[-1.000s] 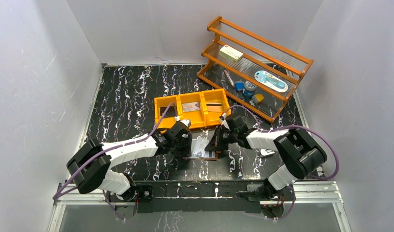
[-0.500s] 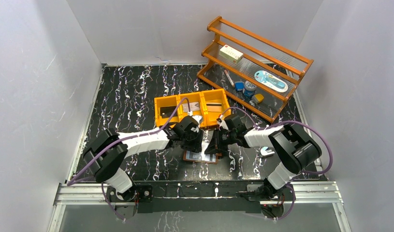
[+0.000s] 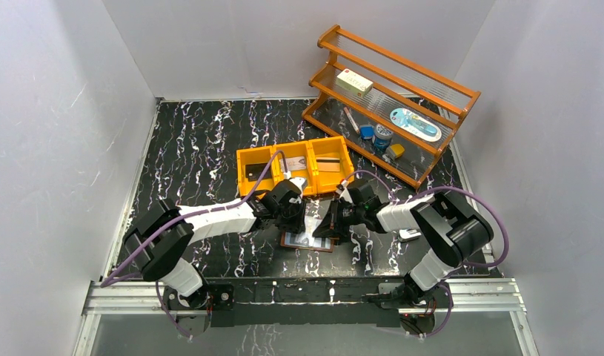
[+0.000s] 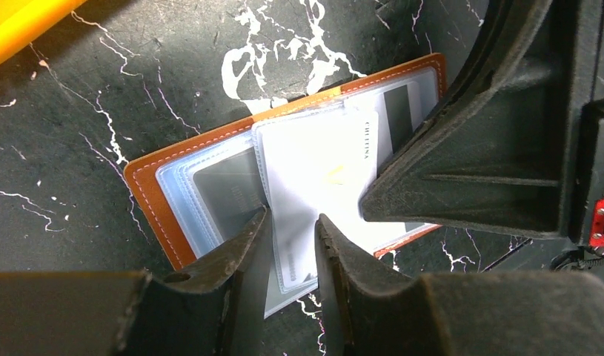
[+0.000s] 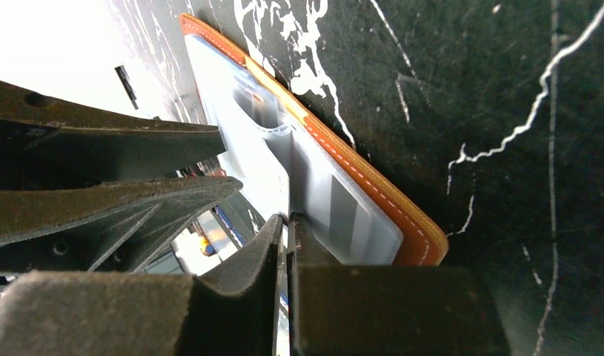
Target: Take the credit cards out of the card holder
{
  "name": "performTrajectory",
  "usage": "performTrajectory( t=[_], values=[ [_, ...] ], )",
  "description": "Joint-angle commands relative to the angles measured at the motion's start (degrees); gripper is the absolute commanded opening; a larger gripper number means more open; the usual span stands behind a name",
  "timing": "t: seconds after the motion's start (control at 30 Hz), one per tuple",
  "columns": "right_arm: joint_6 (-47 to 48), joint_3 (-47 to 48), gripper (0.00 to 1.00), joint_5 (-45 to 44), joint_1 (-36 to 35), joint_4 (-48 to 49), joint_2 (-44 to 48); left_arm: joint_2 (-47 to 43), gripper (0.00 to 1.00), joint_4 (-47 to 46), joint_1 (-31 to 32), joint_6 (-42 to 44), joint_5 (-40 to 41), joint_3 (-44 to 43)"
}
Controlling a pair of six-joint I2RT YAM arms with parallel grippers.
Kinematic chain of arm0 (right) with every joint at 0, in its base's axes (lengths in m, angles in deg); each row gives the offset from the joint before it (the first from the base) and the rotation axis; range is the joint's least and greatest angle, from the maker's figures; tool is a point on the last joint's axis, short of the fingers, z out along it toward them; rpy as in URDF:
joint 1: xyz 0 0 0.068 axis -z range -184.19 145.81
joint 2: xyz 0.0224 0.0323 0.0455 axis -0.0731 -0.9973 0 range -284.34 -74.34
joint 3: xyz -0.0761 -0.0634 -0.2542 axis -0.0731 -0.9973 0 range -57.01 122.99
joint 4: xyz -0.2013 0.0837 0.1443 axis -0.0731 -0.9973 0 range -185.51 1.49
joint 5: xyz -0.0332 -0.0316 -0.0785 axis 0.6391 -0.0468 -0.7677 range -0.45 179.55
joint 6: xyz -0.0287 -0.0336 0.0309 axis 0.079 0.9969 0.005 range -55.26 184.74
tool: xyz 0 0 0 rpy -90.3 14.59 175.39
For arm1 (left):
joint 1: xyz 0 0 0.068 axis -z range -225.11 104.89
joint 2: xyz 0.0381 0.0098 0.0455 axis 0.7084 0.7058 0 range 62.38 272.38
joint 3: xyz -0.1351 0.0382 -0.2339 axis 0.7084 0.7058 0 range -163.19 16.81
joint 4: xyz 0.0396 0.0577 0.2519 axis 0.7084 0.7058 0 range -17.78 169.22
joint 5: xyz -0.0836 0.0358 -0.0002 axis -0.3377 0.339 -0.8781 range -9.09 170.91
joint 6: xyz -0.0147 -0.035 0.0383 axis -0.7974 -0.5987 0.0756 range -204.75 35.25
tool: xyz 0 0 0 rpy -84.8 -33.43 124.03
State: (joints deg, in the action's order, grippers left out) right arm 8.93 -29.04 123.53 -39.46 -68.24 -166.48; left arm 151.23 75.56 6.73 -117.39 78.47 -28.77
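1. Two grippers meet over the card holder [image 3: 306,241], which lies open on the black marbled table [image 3: 195,148] with its plastic pages facing up.
2. The left gripper [image 4: 291,222] comes at the card holder from its left. Its jaws stand a narrow way apart, with the pale clear sleeve [image 4: 313,170] showing in the gap. Nothing is plainly pinched between them.
3. The right gripper [image 5: 287,226] reaches in from the card holder's right. Its jaws are pressed almost together on the edge of the clear sleeve, which stands up from the card holder.
4. Of the credit cards [image 4: 228,189], a grey one sits in a pocket of the card holder beside the raised page.
5. Three more lie in the orange bin [image 3: 243,159] just beyond the card holder, one in each compartment.
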Motion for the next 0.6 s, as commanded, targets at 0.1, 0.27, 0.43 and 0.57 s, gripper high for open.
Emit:
performTrajectory(
  t=[0.1, 0.27, 0.43, 0.57],
  values=[
    [2.41, -1.11, 0.13, -0.91, 0.89, -3.62, 5.28, 0.29, 0.26, 7.15, 0.29, -0.54, 3.75, 2.00],
    [2.89, -1.25, 0.17, 0.50, 1.56, -4.04, 6.09, 1.00, 0.24, 7.26, 0.30, -0.48, 3.82, 2.03],
    [1.08, -1.66, 0.22, 0.68, 1.65, -1.80, 5.13, 1.20, 0.24, 7.04, 0.40, -0.44, 3.12, 1.99],
    [-1.74, -2.76, 0.24, 2.00, 1.63, 3.45, 3.49, 0.97, 0.23, 7.04, 0.45, -0.49, 2.88, 2.07]
  ],
)
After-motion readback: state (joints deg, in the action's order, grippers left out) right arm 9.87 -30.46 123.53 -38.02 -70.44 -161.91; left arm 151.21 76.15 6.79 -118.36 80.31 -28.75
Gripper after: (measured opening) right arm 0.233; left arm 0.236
